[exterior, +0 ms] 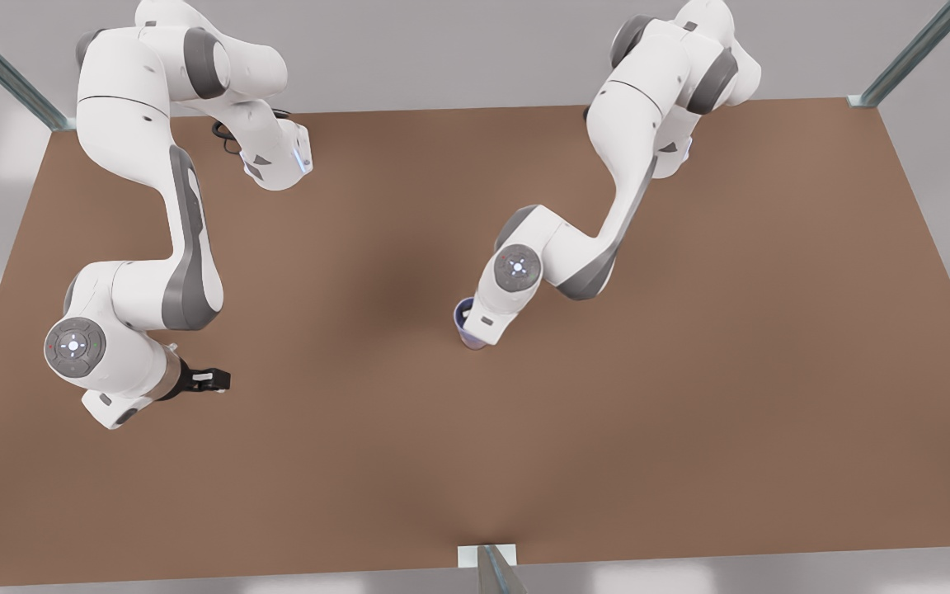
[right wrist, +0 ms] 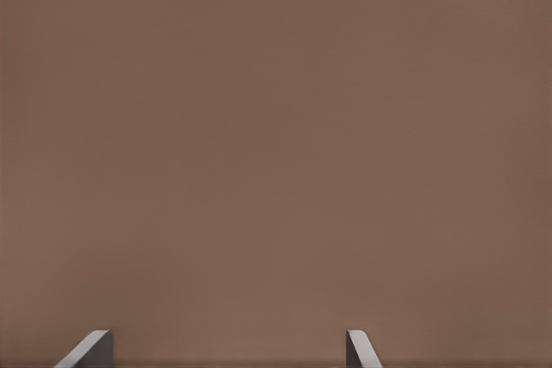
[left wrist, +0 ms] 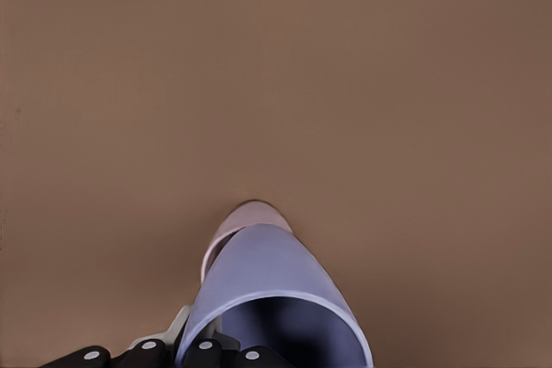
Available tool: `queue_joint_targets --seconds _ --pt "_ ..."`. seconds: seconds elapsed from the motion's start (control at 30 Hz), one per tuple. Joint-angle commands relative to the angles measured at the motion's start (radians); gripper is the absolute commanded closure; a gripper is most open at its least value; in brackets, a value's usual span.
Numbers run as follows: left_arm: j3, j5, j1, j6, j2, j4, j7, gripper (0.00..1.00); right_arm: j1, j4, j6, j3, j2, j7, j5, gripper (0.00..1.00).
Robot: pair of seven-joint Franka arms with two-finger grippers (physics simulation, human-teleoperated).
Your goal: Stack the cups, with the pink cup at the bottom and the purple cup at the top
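The purple cup (left wrist: 267,286) sits nested in the pink cup (left wrist: 246,215), whose pale wall shows just beyond it. In the front view the purple cup (exterior: 467,323) stands mid-table, half covered by the hand of the arm on the front view's right. That hand carries my left gripper (left wrist: 203,342), shut on the purple cup's wall near the rim, one finger (left wrist: 179,327) pressed against its outside. My right gripper (exterior: 213,380) hangs at the front view's left over bare table, and in its own wrist view the right gripper (right wrist: 228,351) is open with nothing between its fingertips.
The brown table (exterior: 689,371) spreads wide around the cups. Metal frame posts stand at the back corners (exterior: 867,99) and at the middle of the front edge (exterior: 487,561). The arm bases sit along the back edge.
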Motion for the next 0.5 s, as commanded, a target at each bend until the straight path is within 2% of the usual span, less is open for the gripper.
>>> queue_joint_targets --seconds 0.0,0.4,0.47 --pt "0.0 0.001 0.004 -0.002 -0.003 -0.001 -0.152 0.79 0.0 0.0 0.0 0.0 -0.001 -0.012 0.001 0.0" --pt "-0.002 -0.005 -0.007 -0.01 -0.01 -0.033 -0.166 0.79 0.0 0.039 0.021 0.0 -0.001 -0.015 0.004 0.0" --pt "-0.014 -0.007 -0.007 0.001 -0.006 -0.033 -0.166 0.79 -0.032 0.04 0.023 -0.002 -0.003 -0.019 0.072 0.0"
